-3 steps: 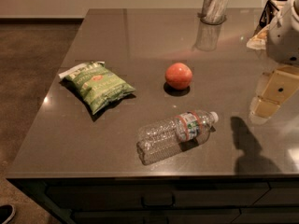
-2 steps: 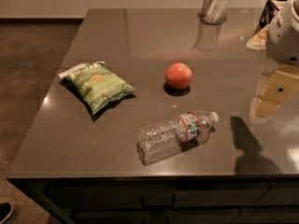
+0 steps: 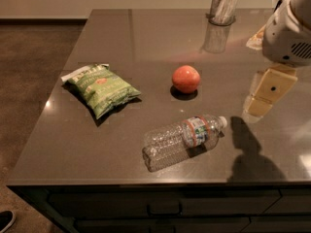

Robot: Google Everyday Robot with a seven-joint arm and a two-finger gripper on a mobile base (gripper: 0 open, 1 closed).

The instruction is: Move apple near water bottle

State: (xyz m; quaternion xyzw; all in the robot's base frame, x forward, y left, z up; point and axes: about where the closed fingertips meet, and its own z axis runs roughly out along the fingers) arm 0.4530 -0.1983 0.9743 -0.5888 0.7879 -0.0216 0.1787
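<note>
The apple (image 3: 186, 78), small, round and orange-red, sits on the dark grey table (image 3: 121, 38) near its middle. The water bottle (image 3: 182, 141), clear crinkled plastic with a white cap and a red-banded label, lies on its side in front of the apple, a short gap between them. My gripper (image 3: 265, 97) hangs at the right edge of the view, above the table and to the right of both the apple and the bottle, touching neither. It holds nothing that I can see.
A green chip bag (image 3: 101, 88) lies on the left part of the table. A tall metallic cylinder (image 3: 223, 5) stands at the back edge. A pale object (image 3: 256, 39) sits at the back right, partly hidden by my arm. The table's front edge is close to the bottle.
</note>
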